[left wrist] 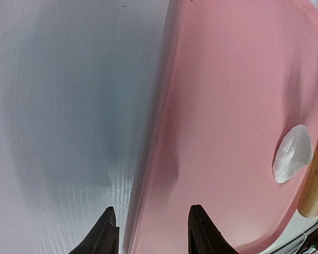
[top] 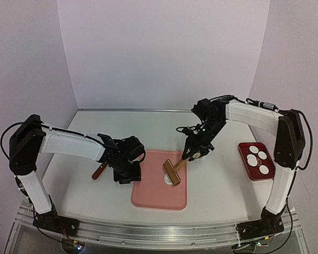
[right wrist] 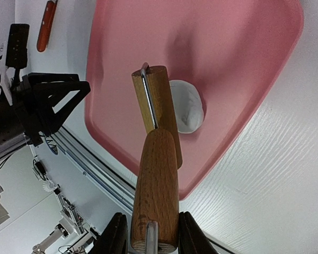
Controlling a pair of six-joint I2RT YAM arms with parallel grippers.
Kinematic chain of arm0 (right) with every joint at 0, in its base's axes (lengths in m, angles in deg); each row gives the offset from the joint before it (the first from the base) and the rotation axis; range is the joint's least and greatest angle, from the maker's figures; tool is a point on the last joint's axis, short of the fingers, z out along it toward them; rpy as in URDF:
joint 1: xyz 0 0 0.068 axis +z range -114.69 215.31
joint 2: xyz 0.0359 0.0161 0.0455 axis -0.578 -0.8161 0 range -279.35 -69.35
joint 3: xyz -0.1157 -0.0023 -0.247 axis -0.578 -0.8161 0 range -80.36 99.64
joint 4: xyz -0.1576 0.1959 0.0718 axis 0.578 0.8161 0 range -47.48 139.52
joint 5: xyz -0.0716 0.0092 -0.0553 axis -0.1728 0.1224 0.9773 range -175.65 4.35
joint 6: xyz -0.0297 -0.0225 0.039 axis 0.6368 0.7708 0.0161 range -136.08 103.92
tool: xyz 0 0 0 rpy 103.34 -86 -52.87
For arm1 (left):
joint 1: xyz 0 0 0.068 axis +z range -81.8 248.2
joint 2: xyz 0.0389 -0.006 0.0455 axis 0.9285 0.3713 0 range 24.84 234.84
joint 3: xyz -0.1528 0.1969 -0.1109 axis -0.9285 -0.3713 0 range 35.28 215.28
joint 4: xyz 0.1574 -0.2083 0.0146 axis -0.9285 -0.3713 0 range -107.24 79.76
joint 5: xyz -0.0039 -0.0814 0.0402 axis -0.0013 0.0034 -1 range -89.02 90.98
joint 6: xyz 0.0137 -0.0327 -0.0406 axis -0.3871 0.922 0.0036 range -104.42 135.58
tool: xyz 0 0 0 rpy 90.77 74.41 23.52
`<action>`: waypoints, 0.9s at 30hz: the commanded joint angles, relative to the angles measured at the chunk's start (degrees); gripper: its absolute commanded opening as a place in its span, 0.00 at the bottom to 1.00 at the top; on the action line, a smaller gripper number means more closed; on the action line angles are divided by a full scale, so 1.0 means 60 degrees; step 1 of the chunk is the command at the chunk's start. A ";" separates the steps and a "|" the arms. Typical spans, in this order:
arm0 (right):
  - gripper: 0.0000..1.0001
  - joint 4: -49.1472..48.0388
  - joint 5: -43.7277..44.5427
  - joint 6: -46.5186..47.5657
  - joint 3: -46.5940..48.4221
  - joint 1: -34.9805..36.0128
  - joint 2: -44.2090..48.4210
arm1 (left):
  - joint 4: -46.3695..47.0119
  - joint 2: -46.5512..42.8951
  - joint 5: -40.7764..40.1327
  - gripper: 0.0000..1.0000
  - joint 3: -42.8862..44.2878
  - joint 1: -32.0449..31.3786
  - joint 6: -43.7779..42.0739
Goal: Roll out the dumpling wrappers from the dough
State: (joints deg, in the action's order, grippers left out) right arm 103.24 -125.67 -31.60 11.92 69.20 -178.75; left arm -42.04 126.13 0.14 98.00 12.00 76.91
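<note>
The dough (top: pixel 167 180) is a small white rounded lump on the pink mat (top: pixel 153 193); it also shows in the left wrist view (left wrist: pixel 292 153) and the right wrist view (right wrist: pixel 187 106). My right gripper (right wrist: pixel 151 235) is shut on the wooden handle of a roller (right wrist: pixel 156 190), whose barrel (top: pixel 172 172) rests against the dough. My left gripper (left wrist: pixel 151 233) is open and empty, its fingers straddling the mat's left edge (left wrist: pixel 148 174). Several round white dumpling wrappers (top: pixel 254 157) lie in a red tray (top: pixel 267 175) at the right.
A red-handled tool (top: pixel 99 171) lies on the table left of the mat, beside the left arm; it also shows in the right wrist view (right wrist: pixel 46 25). White walls close in the back and both sides.
</note>
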 commanded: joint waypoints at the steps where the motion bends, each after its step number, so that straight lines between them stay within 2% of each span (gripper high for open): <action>1: 0.00 -0.0167 0.0024 -0.0113 -0.0102 0.0021 -0.0257 | 0.0580 -0.0099 0.0615 0.39 -0.0084 0.0181 -0.0332; 3: 0.00 -0.0179 0.0303 -0.0149 -0.0157 0.0024 -0.0420 | 0.0436 0.0119 0.0651 0.38 0.0020 0.0223 -0.0560; 8: 0.00 -0.0151 0.1483 -0.0528 -0.0316 0.0027 -0.0827 | -0.0519 0.1020 0.0489 0.24 0.0715 0.0229 -0.1282; 10: 0.00 -0.0144 0.1919 -0.0641 -0.0384 0.0026 -0.0939 | -0.0825 0.1411 0.0447 0.22 0.0942 0.0230 -0.1450; 12: 0.00 -0.0148 0.2085 -0.0670 -0.0422 0.0021 -0.1069 | -0.0881 0.1620 0.0477 0.20 0.1020 0.0229 -0.1537; 20: 0.00 -0.0206 0.2406 -0.0771 -0.0345 0.0022 -0.1785 | -0.0713 0.1718 0.0585 0.00 0.0945 0.0227 -0.1765; 27: 0.00 -0.0286 0.2602 -0.0904 -0.0331 0.0021 -0.2068 | -0.0592 0.1558 0.0532 0.00 0.0718 0.0228 -0.1696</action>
State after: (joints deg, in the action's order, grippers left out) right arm 103.47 -125.34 -34.53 12.30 68.65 -185.12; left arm -46.80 133.74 2.83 103.82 13.53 66.75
